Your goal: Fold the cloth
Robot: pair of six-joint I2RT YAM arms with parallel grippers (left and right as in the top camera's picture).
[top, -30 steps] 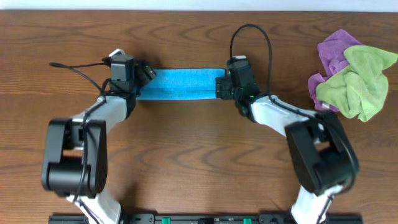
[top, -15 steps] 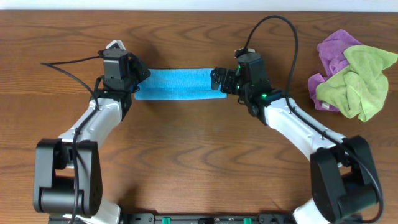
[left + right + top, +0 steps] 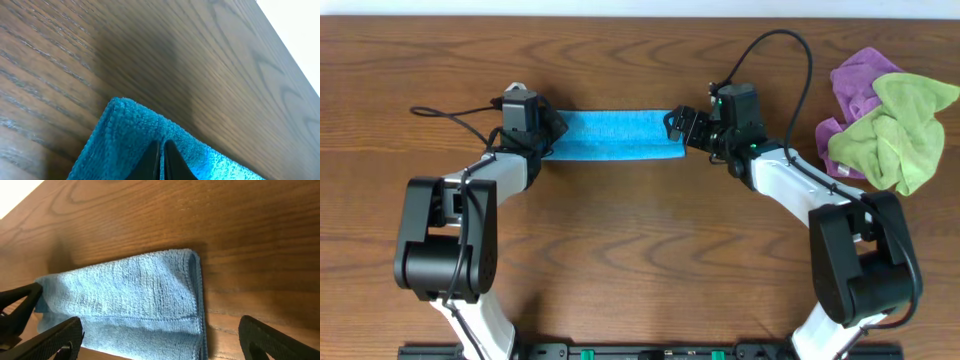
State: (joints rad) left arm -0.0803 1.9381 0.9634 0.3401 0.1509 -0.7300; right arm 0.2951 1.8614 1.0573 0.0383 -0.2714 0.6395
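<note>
**Q:** Where does the blue cloth (image 3: 610, 135) lie?

**A:** On the table (image 3: 640, 250), long axis left to right, between the arms. Left gripper (image 3: 161, 156) pinches its left end; right gripper (image 3: 160, 330) gapes wide, empty, the right end just ahead.

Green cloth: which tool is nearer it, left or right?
Right. The right tool sits at the end of the blue cloth nearer the green cloth; the left tool, at the far end.

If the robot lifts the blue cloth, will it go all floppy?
Probably floppy: the blue cloth lies folded flat in soft layers. Likely light, too, being thin. Its fuzzy weave probably grips rather than slips.
</note>
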